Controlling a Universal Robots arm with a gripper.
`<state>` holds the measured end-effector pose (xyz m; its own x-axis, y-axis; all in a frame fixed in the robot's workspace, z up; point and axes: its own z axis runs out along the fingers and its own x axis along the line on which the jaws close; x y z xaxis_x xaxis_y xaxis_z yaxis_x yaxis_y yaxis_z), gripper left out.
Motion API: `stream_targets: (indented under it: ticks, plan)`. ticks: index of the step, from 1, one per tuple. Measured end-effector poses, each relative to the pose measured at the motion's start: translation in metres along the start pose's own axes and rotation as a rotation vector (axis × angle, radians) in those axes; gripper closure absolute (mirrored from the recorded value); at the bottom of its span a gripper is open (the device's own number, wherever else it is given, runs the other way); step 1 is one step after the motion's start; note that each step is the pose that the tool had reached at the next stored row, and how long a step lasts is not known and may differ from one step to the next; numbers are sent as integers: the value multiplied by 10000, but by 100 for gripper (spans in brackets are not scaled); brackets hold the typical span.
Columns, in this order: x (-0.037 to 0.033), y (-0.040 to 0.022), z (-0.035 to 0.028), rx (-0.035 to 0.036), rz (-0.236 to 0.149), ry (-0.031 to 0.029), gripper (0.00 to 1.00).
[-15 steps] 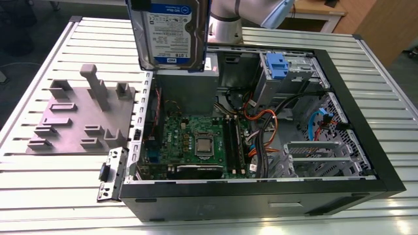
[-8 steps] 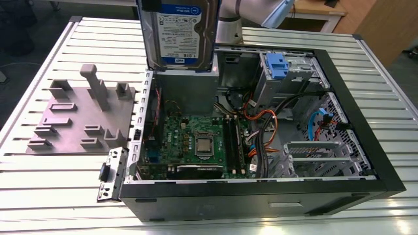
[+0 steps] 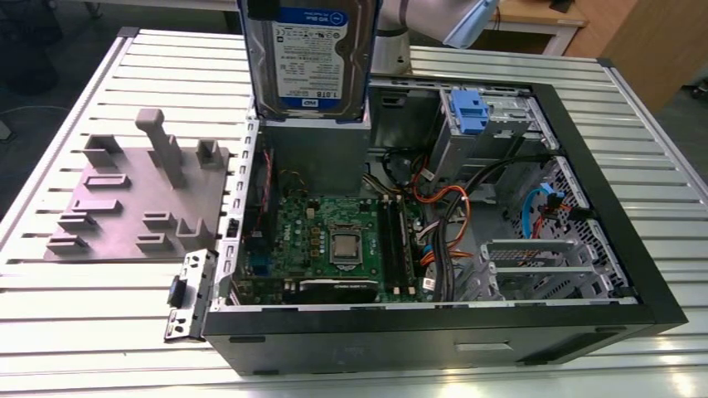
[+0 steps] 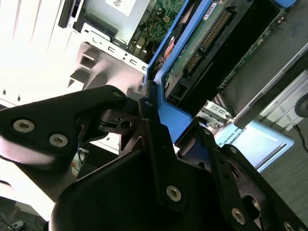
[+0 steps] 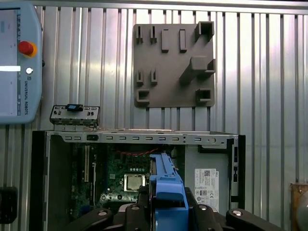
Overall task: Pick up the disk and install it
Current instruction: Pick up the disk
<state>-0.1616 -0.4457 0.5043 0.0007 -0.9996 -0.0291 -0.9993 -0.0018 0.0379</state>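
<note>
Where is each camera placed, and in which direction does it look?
Exterior view: off the arm, looking down into the open case; the arm holds the disk upright above it.
First wrist view: on the wrist, looking down at case and grey plate; end effector shows.
Second wrist view: on the wrist, looking along the fingers at the disk.
All share disk and case.

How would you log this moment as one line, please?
gripper: jaws shut on the disk at its blue carrier | disk: upright, aloft over the open computer case | install: not yet seated
</note>
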Motion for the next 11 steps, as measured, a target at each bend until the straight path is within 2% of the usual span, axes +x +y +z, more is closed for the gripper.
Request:
stream_targets:
  ticks: [4,11]
  plan:
    - [0,-11,-1,0,-2,0,63]
    - [0,-66,-2,0,0,0,63]
